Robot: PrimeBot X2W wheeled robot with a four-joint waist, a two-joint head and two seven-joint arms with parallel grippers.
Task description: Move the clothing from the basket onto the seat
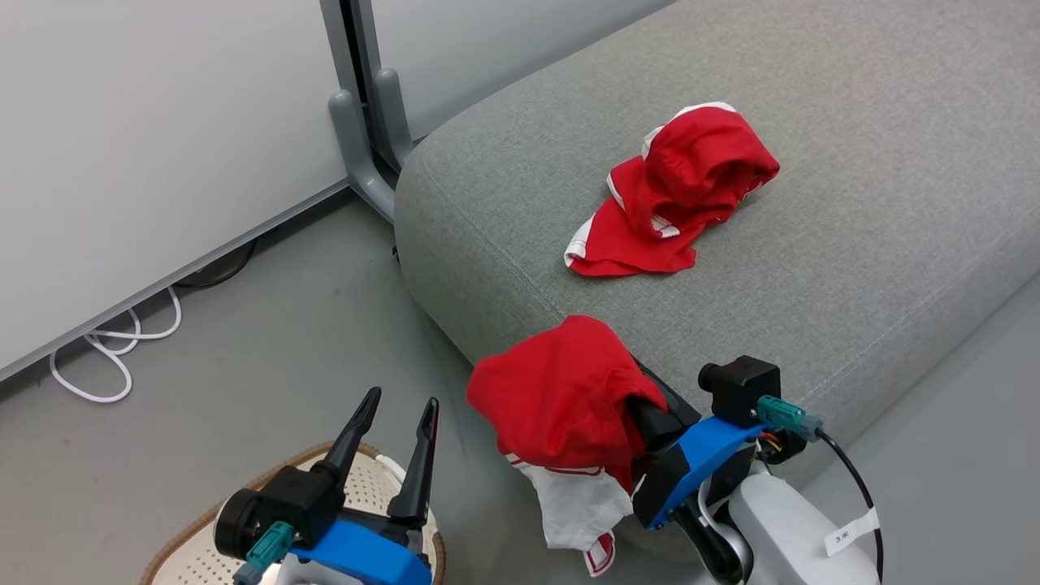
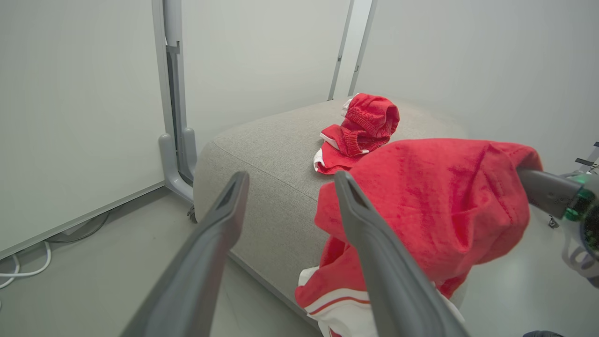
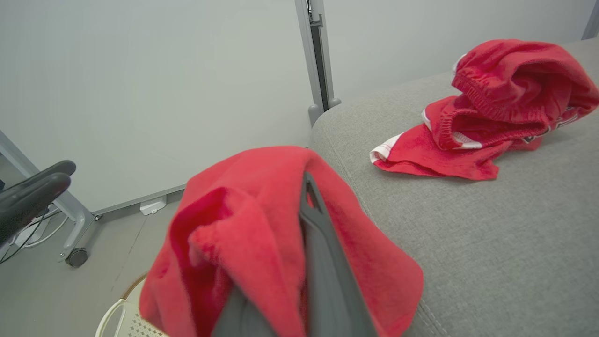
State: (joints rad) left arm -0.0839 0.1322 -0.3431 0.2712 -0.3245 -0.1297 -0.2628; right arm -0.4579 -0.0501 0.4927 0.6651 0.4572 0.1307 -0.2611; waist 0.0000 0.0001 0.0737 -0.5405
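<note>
One red garment with white trim [image 1: 670, 191] lies bunched on the grey seat [image 1: 853, 244]. A second red garment with a white panel [image 1: 561, 394] hangs just off the seat's front edge. It drapes over my right gripper [image 3: 299, 196], which is shut on it, and the fabric covers most of its fingers [image 3: 320, 252]. My left gripper [image 1: 398, 414] stands open with nothing in it, above the cream basket [image 1: 191, 540] at the lower left. In the left wrist view the held garment [image 2: 444, 196] hangs right of the open fingers [image 2: 360, 210].
A grey metal partition post [image 1: 361, 106] with a curved foot stands by the seat's left corner, against white wall panels. White cable [image 1: 106, 357] loops on the grey floor along the wall. Bare floor lies between the basket and the seat.
</note>
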